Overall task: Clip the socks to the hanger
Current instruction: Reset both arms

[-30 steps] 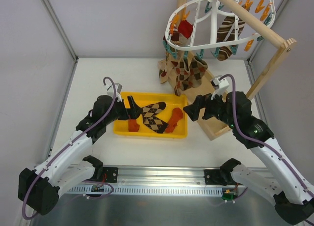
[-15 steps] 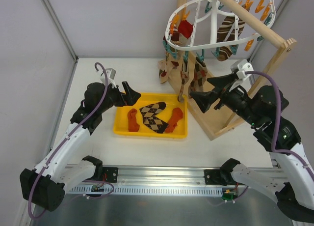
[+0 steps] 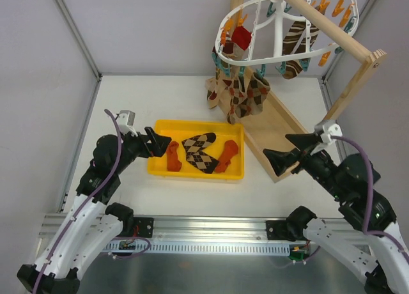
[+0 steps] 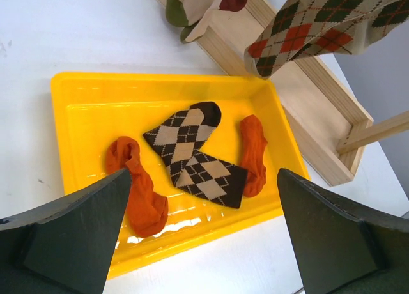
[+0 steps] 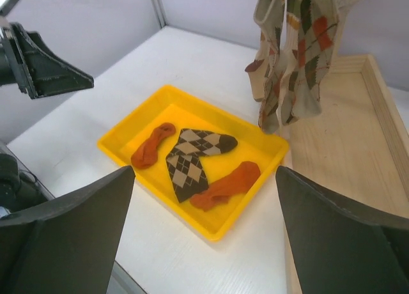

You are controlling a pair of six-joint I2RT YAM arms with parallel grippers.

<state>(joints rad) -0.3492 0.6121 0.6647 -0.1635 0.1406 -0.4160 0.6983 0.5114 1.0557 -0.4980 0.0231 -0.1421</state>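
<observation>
Tabletop tray (image 3: pixel 192 123) holds two orange socks, seemingly one argyle sock (image 3: pixel 199 154); all fingers (image 4: pixel 70 236) released.

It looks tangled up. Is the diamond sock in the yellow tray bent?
Bent. The left wrist view shows the dark-toed argyle sock bent at its middle.

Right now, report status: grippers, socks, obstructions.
Left gripper open, empty. Right gripper open, empty. Three socks loose in yellow tray; hung socks clipped on hanger. Nothing blocking the tray.
</observation>
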